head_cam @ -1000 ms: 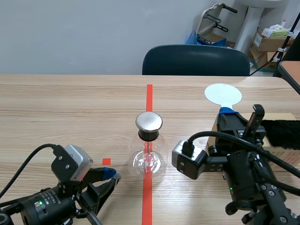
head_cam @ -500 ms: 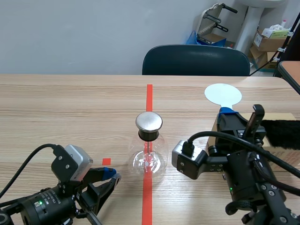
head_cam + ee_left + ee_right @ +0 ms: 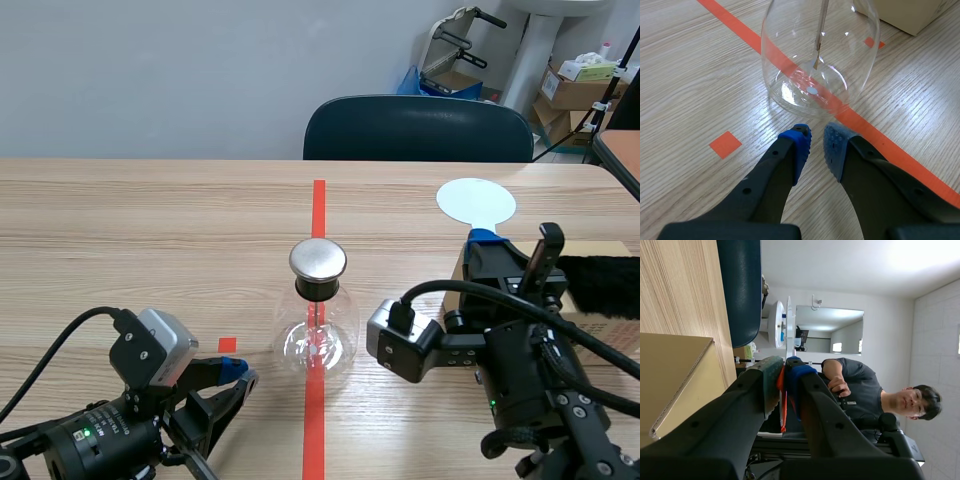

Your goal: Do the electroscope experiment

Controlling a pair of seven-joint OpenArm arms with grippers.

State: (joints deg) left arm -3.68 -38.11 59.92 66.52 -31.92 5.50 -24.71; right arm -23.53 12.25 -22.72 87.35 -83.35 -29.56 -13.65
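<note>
The electroscope, a clear glass flask (image 3: 318, 335) with a round metal cap (image 3: 318, 260) and a thin rod inside, stands on the orange tape line at the table's middle. My left gripper (image 3: 238, 378) lies low, just left of the flask. In the left wrist view its blue pads (image 3: 801, 144) stand almost together with nothing between them, right before the flask (image 3: 817, 55). My right gripper (image 3: 487, 240) is rolled on its side and shut on the handle of a white disc paddle (image 3: 476, 202), held flat right of the flask. The right wrist view shows the paddle (image 3: 788, 322) edge-on above the gripper (image 3: 785, 367).
A cardboard box (image 3: 603, 322) with a black furry cloth (image 3: 605, 283) on it sits behind my right arm. A dark blue chair (image 3: 418, 128) stands at the table's far edge. A person (image 3: 875, 392) shows in the right wrist view, beyond the table.
</note>
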